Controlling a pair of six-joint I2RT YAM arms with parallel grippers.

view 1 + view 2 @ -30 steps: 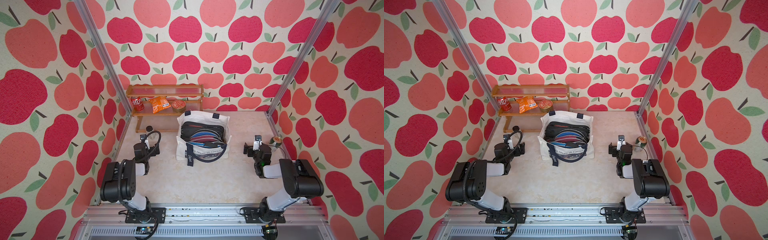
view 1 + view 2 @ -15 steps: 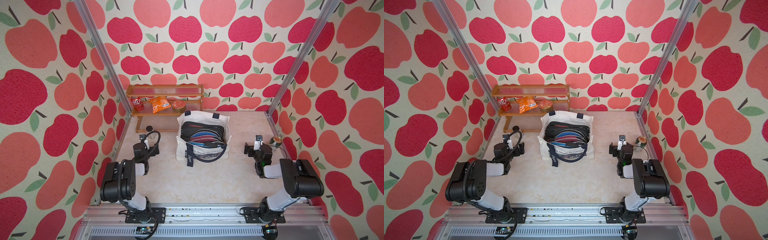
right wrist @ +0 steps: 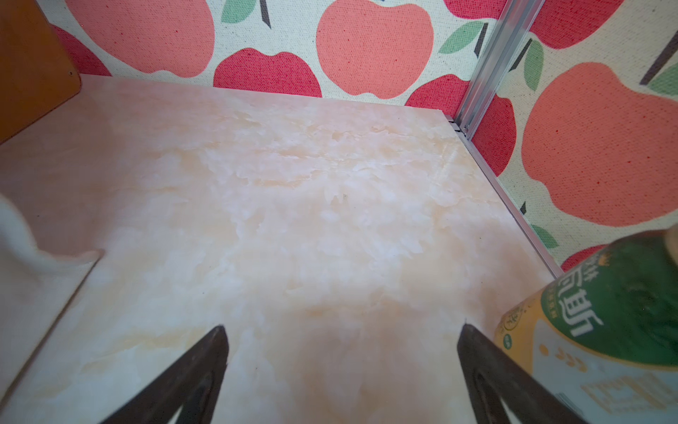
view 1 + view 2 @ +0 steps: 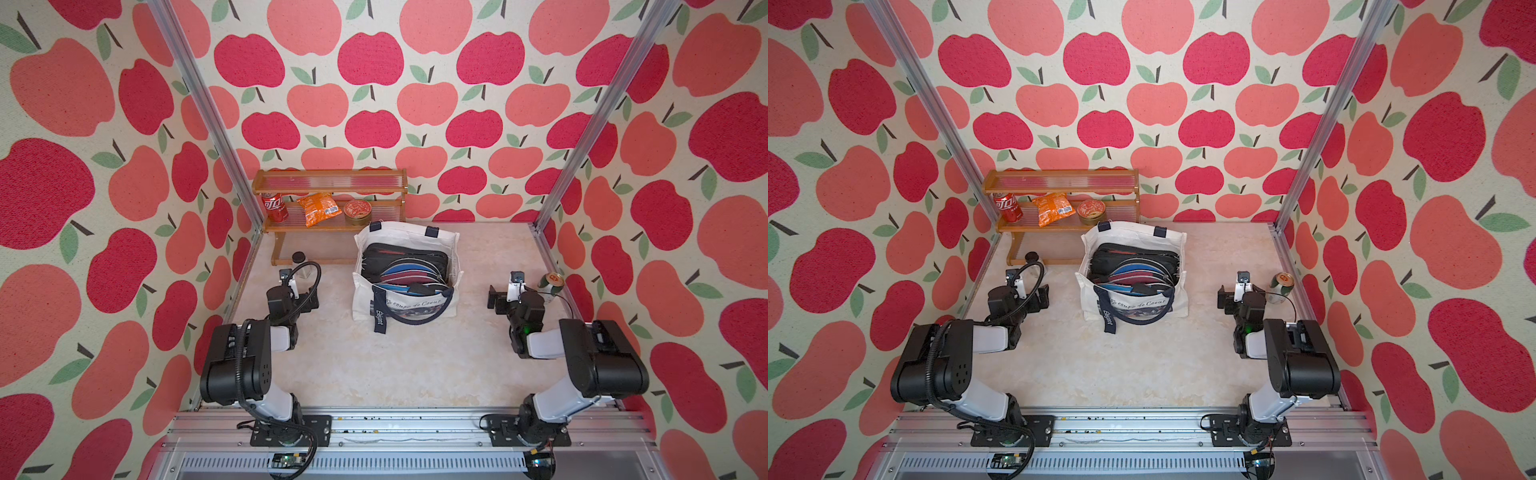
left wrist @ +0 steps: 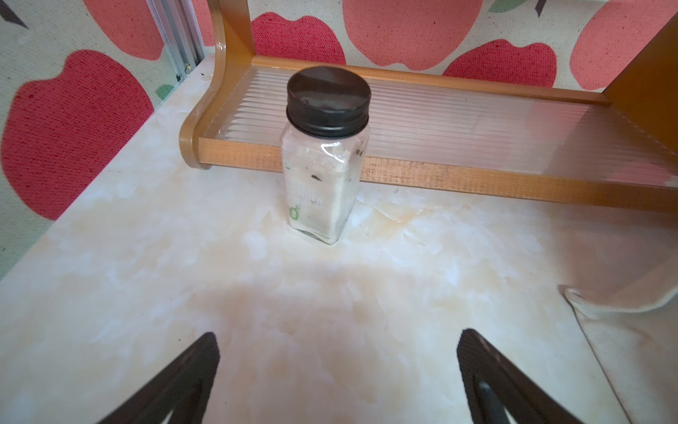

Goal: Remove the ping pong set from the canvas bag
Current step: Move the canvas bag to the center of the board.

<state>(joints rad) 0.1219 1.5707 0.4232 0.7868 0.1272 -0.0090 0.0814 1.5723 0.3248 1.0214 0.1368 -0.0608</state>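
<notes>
The white canvas bag [image 4: 441, 242] [image 4: 1169, 240] stands open at the middle back of the table, with its dark strap hanging down the front. Inside it lies the ping pong set [image 4: 405, 266] [image 4: 1133, 266], an unzipped black case showing blue and red paddles. My left gripper [image 4: 294, 294] [image 5: 337, 337] rests low to the left of the bag, open and empty. My right gripper [image 4: 515, 297] [image 3: 341, 330] rests low to the right of the bag, open and empty too. Each wrist view catches only a corner of the bag [image 5: 642, 348] [image 3: 14, 235].
A wooden shelf [image 4: 332, 226] at the back left carries a red cola can [image 4: 274, 208], an orange snack bag [image 4: 318, 208] and a round tin [image 4: 357, 210]. A black-capped spice jar [image 5: 323, 158] stands ahead of my left gripper. A green can [image 3: 605, 330] stands close beside my right gripper.
</notes>
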